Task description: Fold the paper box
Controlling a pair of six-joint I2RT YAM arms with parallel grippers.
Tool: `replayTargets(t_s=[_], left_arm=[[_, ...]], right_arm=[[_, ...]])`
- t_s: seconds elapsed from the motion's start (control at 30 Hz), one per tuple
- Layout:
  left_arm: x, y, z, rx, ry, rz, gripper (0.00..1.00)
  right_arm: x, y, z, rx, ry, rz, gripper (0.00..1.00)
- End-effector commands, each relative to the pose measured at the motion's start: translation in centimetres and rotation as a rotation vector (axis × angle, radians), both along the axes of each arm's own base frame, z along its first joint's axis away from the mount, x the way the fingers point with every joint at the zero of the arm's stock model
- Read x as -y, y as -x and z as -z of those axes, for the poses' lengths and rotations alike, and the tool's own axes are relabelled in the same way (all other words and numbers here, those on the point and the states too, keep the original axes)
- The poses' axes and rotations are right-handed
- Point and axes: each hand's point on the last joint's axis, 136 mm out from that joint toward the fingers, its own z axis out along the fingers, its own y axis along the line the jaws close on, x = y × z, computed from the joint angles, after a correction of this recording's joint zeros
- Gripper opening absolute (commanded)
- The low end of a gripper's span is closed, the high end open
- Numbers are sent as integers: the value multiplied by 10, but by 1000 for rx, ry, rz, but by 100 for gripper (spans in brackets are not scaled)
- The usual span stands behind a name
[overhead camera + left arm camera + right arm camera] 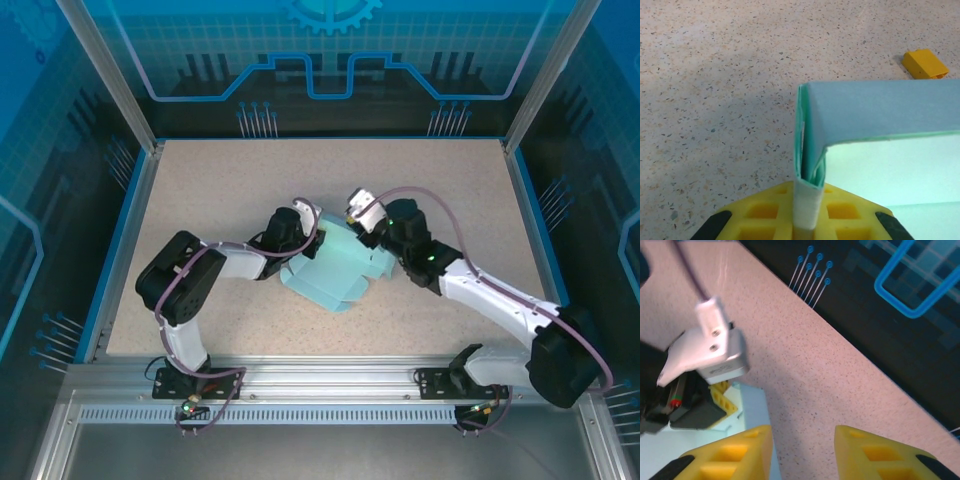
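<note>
At the middle of the table (200, 200), the paper box (335, 275) is pinched by its doubled-over wall between the left fingers (755, 220), seemingly to hold the fold upright, while the right fingers (735, 460) are spread, empty, beside it.

Fig. 1. The paper box (335, 272) lies on the table (200, 180) near its middle, between my two arms. My left gripper (805, 222) stands at the box's left edge, with a folded wall upright between its fingers. A small block (926, 64) lies on the table beyond that wall, to the right. My right gripper (802, 452) hangs over the box's right rear edge.
</note>
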Motion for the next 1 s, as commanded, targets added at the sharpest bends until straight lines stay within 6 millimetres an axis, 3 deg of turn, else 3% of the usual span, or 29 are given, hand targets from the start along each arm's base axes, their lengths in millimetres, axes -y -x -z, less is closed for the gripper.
replayTargets(t_s=[0.0,0.03,0.07,0.2,0.6,0.97], left_arm=[[7,7,-9,53,3,40,14],[8,8,-8,55,0,45,14],[9,9,-7,57,-2,49,14],[12,12,-3,54,-11,60,15],[19,20,10,77,-14,78,17],[18,21,16,70,-30,78,18]], right_arm=[[15,-1,-5,-174,-207,20,40],[22,-5,0,-217,-239,39,41],[25,-11,-9,-227,-274,47,41],[28,-26,12,-381,-305,85,44],[-17,-53,78,-762,-368,31,46],[-43,-46,124,-908,-387,-13,44]])
